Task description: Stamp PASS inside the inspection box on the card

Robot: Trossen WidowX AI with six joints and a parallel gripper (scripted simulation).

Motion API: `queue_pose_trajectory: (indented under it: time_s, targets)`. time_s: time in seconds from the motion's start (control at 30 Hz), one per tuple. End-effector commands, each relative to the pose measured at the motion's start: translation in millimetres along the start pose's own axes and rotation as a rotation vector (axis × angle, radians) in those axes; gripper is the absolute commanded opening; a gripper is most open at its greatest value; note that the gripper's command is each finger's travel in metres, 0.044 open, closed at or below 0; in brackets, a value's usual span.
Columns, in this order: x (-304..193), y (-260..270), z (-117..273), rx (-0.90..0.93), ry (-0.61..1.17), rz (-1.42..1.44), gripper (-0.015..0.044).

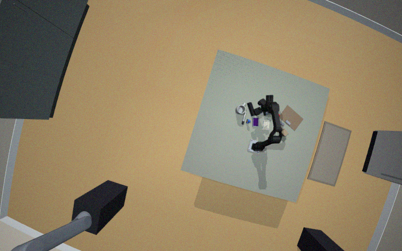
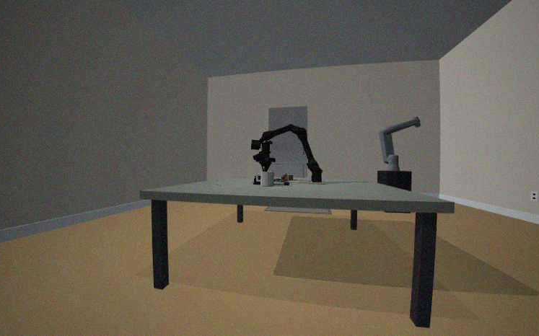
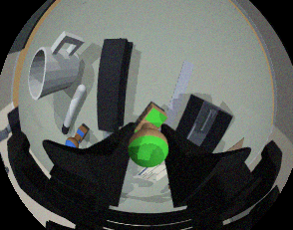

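- Far left of the wrist view: the grey mug (image 1: 240, 109) (image 2: 267, 179) (image 3: 60, 74), with the capped marker (image 1: 244, 117) (image 3: 74, 109) near it, lower right.
- Below the marker, lower left of the wrist frame: the blue-knobbed stamp (image 1: 248, 121) (image 3: 73, 141) on the tabletop (image 1: 227, 84) (image 2: 338, 196) (image 3: 157, 29).
- Next, left of center: the long black block (image 1: 250, 109) (image 3: 113, 84).
- Top view, right of the blue-knobbed stamp: the purple ink pad (image 1: 255, 121). Then the pale card (image 1: 266, 124), just right of it. Only part of the card shows in the wrist view, low between the fingers.
- Wrist center: hand (image 1: 260, 111) (image 2: 264, 166) (image 3: 147, 126) is pinching the green-knobbed stamp (image 2: 263, 168) (image 3: 148, 149). Knob faces the camera; stamp sits between the fingertips. Exterior view has it just above the mug's rim in the picture. Can't read its lettering.
- Right of the held stamp: the translucent strip (image 3: 181, 91), slanting up, then the dark open box (image 3: 194, 115) with a clear piece inside.
- Right side of the objects in the top view: the brown board (image 1: 293, 117), partly behind the arm (image 1: 276, 117) (image 2: 291, 127).
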State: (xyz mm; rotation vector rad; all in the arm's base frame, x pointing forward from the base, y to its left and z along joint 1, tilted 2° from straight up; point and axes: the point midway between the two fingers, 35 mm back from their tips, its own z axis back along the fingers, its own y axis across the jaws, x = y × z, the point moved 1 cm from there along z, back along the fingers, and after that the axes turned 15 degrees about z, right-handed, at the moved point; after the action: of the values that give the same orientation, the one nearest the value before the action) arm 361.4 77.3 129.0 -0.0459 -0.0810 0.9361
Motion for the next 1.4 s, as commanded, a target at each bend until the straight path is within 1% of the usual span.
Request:
queue_pose_trajectory:
  time_s: [0.0,0.8,1.07,1.37]
  targets:
    - [-1.1,0.5,-11.8,0.005,0.011,-0.005,0.0000]
    - [-3.5,2.5,-50.8,0.005,0.011,-0.005,0.0000]
    - [-3.8,2.7,-53.2,0.005,0.011,-0.005,0.0000]
    - [-2.4,2.2,-49.7,0.003,0.004,-0.003,0.0236]
